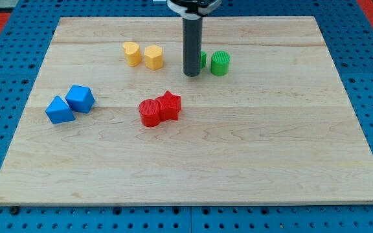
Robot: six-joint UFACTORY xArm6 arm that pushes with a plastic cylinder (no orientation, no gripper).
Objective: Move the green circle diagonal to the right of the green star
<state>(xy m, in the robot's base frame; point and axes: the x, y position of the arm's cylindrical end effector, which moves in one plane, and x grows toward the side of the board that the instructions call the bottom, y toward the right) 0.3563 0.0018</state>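
Note:
The green circle [220, 63] stands near the view's top, right of centre. The green star [202, 60] sits just left of it, mostly hidden behind my rod; only a sliver shows. My tip [192, 74] rests on the board directly in front of the green star, a short way left of the green circle and not touching it.
A yellow heart [131, 54] and a yellow hexagon [153, 57] sit left of my tip. A red circle [150, 112] and a red star [169, 105] touch at the middle. A blue triangle [59, 110] and a blue cube [80, 98] lie at the left. The wooden board [251, 155] ends on all sides.

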